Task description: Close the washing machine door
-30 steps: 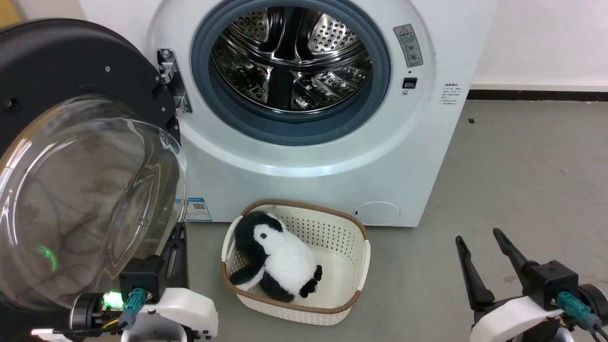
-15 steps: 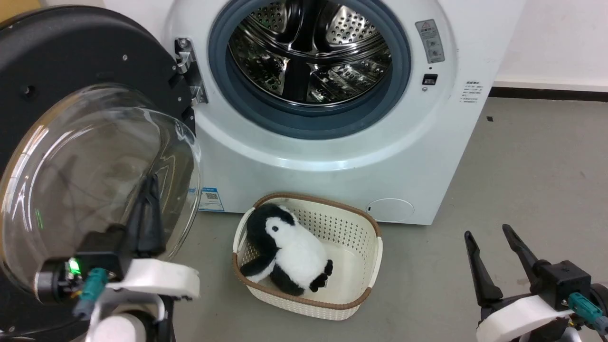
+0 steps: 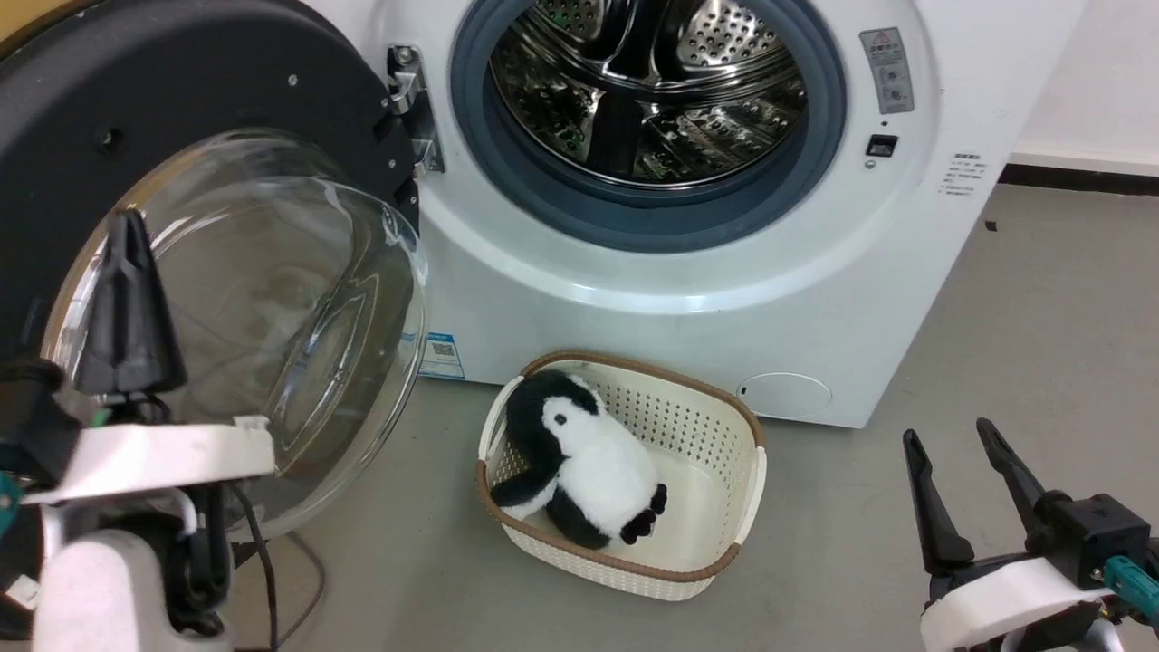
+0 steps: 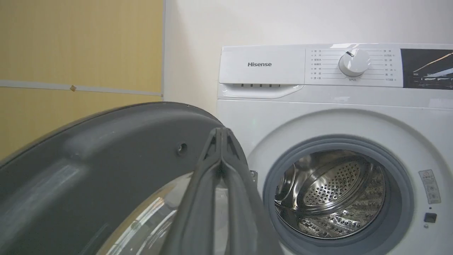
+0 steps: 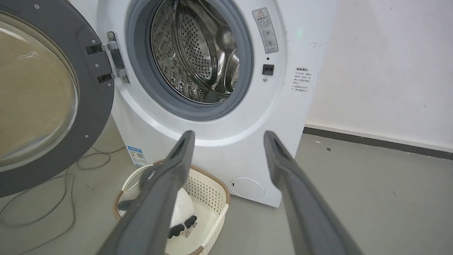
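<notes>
A white front-loading washer [image 3: 688, 308] stands on a grey floor [image 3: 996, 317] with its door [image 3: 226, 109] swung wide open. The door hangs from a metal hinge [image 3: 412, 100] at the left edge of the opening, so its black rim and bulging glass window [image 3: 299, 272] face the robot at the left of the head view, well clear of the steel drum [image 3: 652, 91]. The left gripper [image 3: 128, 226] is raised at the far left, its two dark fingers pressed together with nothing between them. They point upward in front of the window's left edge, on the inner side of the door. Whether they touch the glass cannot be told. In the left wrist view the joined fingertips of the left gripper [image 4: 220, 132] overlap the upper right of the door [image 4: 106, 141] rim, with the drum opening to their right. The right gripper [image 3: 946, 433] rests low at the bottom right, over bare floor, well apart from the door and the washer. Its fingers are spread wide and hold nothing. In the right wrist view the right gripper [image 5: 229, 134] points towards the washer front below the opening, with the door [image 5: 95, 88] off to the left. A cream basket [image 3: 697, 435] holding a black and white penguin toy [image 3: 598, 462] sits on the floor just in front of the washer, between the two grippers. A thin cable [image 3: 272, 561] lies on the floor under the door.
</notes>
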Motion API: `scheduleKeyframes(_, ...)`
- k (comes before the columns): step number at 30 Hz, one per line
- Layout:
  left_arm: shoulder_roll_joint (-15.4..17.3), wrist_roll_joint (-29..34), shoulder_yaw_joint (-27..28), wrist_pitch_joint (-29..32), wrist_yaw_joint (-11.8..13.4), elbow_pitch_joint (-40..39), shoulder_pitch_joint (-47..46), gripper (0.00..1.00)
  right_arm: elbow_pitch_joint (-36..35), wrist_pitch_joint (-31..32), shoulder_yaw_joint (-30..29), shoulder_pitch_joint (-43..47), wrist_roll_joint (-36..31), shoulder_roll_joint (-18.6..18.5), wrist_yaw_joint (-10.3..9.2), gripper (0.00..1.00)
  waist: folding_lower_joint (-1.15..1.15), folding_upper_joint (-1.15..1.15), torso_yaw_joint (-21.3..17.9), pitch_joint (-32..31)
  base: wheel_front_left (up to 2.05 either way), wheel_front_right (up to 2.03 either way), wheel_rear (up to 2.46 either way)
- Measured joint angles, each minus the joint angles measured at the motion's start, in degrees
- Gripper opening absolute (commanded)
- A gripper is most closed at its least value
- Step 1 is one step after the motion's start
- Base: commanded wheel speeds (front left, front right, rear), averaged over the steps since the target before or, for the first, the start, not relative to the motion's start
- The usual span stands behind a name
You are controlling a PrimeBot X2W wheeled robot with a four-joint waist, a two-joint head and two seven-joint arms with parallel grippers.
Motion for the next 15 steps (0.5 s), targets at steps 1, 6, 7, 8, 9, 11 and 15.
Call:
scheduleKeyframes(1, 0.20, -0.26, 0.48, -0.01, -0.02, -0.20, -0.63, 0.00, 0.08, -0.04, -0.15, -0.10, 0.00, 0.00, 0.00, 1.00, 0.00, 0.00, 0.31, 0.12, 0.00, 0.00, 0.00)
scheduleKeyframes(6, 1.98, -1.21, 2.96, -0.65, -0.51, -0.63, -3.06, 0.00, 0.20, -0.68, -0.46, -0.94, 0.22, 0.00, 0.00, 1.00, 0.00, 0.00, 1.78, 0.69, 0.00, 0.00, 0.00)
scheduleKeyframes(7, 2.47, -1.52, 3.38, -0.80, -0.52, -0.68, -3.43, 0.00, 0.19, -0.76, -0.49, -1.10, 0.21, 0.00, 0.00, 1.00, 0.00, 0.00, 2.06, 0.80, 0.00, 0.00, 0.00)
scheduleKeyframes(8, 2.91, -1.79, 3.85, -1.01, -0.53, -0.69, -3.76, 0.00, 0.16, -0.94, -0.63, -1.18, 0.21, 0.00, 0.00, 1.00, 0.00, 0.00, 2.33, 0.90, 0.00, 0.00, 0.00)
scheduleKeyframes(9, 3.27, -2.25, 4.57, -1.04, -0.54, -0.70, -4.10, 0.00, 0.15, -1.04, -0.70, -1.19, 0.21, 0.00, 0.00, 1.00, 0.00, 0.00, 2.62, 1.00, 0.00, 0.00, 0.00)
scheduleKeyframes(11, 3.99, -3.15, 5.94, -1.25, -0.62, -0.74, -4.66, 0.00, 0.11, -1.19, -0.93, -1.20, 0.13, 0.00, 0.00, 1.00, 0.00, 0.00, 3.20, 1.21, 0.00, 0.00, 0.00)
scheduleKeyframes(15, 5.32, -4.57, 9.05, -1.79, -1.02, -1.02, -5.56, 0.00, 0.02, -1.71, -1.43, -1.32, -0.05, 0.00, 0.00, 1.00, 0.00, 0.00, 4.41, 1.63, 0.00, 0.00, 0.00)
